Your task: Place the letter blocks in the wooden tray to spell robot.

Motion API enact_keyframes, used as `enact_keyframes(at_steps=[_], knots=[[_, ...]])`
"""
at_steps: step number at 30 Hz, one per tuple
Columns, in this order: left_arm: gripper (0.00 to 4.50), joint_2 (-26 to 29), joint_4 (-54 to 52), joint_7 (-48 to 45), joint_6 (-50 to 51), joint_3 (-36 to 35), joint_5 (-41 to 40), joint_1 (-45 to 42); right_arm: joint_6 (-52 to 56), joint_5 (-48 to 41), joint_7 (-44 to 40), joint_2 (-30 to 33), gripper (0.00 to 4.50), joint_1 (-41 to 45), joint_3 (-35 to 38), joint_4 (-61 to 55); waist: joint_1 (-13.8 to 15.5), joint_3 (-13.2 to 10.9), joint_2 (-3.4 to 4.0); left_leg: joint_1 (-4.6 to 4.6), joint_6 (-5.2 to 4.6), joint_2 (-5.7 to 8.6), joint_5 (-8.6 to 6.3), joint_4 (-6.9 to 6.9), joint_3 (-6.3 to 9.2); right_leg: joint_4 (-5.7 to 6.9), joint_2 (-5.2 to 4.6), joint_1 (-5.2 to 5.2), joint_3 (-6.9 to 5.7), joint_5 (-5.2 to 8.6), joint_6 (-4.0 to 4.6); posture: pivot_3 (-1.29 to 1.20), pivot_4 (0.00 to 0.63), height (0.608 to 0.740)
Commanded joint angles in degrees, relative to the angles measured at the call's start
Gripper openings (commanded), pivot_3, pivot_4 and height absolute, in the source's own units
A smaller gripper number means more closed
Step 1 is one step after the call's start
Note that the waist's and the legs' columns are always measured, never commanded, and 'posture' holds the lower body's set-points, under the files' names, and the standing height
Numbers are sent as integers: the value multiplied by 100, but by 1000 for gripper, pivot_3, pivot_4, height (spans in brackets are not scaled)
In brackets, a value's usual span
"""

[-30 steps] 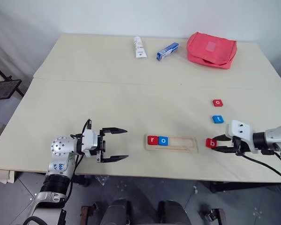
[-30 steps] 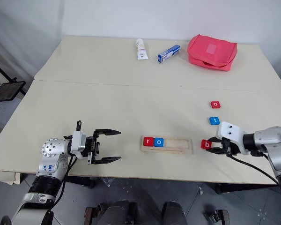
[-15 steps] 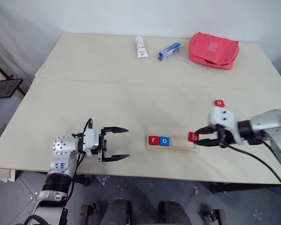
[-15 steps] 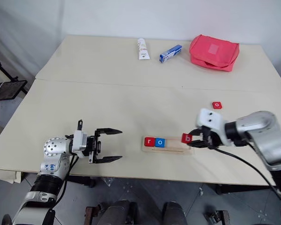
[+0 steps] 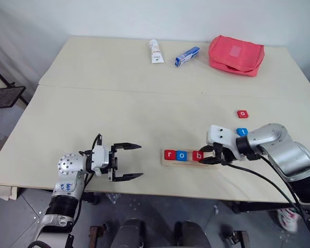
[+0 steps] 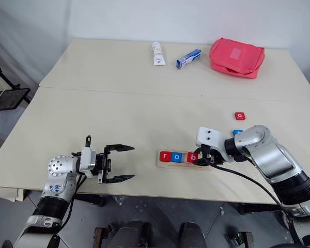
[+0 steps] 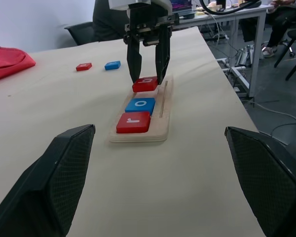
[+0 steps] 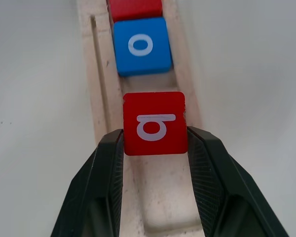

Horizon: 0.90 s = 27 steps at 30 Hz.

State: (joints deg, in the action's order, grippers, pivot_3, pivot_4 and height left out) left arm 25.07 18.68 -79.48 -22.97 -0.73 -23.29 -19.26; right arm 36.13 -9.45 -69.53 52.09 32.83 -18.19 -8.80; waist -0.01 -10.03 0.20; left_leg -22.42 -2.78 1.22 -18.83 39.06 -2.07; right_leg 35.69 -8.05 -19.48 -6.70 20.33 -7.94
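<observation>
Right gripper (image 8: 154, 148) pinching red b tile (image 8: 155, 123) over tray (image 5: 209, 164), just beside blue o (image 5: 181, 155) and red r (image 5: 169, 154) already seated in the groove. Left gripper (image 5: 126, 161) spread wide, holding nothing, well apart from tray. Loose red o (image 5: 242, 113) and blue t (image 5: 241, 132) lying on table (image 5: 119, 113) beyond right arm.

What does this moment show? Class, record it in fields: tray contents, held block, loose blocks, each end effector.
tray contents: wooden tray holds red r block, blue o block
held block: red b block, over the tray beside the blue o
loose blocks: red o block, blue t block, on table
right end effector: shut on b
left end effector: open, empty
</observation>
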Motion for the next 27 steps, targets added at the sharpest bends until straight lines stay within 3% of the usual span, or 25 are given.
enact_keyframes(at_steps=[1, 11, 20, 24, 27], knots=[[4500, 38, -208, 85, -16, -33, -68, 87, -69, 86, -13, -77, 1462, 127, -30, -26, -6, 0, 0, 0, 0, 0, 0, 0, 0, 0, 0, 0, 0, 0, 0, 0, 150, 740], [4500, 36, -242, 189, -43, -23, -53, 155, -70, 152, -115, -225, 1462, 226, -164, -33, -5, 0, 0, 0, 0, 0, 0, 0, 0, 0, 1, -1, 0, 0, 0, 0, 150, 740], [4500, 18, -189, 225, -67, -10, -45, 119, -120, 263, -114, -210, 4482, 318, -139, 25, -5, 0, 0, 0, 0, 0, 0, 0, 0, 1, 1, -1, 0, 0, 0, 0, 150, 740], [4500, -15, -121, 228, -81, 10, -30, 46, 105, -5, -209, -45, 4482, 261, 153, -336, -4, 0, 0, 0, 0, 0, 0, 0, 0, 1, 1, -2, -1, 0, 0, 0, 150, 740], [4500, -23, -75, 212, -82, 23, -27, 6, 259, -300, -294, 93, 3838, 25, 394, -618, 5, 0, 0, -1, 0, 0, 0, 0, 2, 1, 1, -1, -1, 0, 0, 0, 150, 740]])
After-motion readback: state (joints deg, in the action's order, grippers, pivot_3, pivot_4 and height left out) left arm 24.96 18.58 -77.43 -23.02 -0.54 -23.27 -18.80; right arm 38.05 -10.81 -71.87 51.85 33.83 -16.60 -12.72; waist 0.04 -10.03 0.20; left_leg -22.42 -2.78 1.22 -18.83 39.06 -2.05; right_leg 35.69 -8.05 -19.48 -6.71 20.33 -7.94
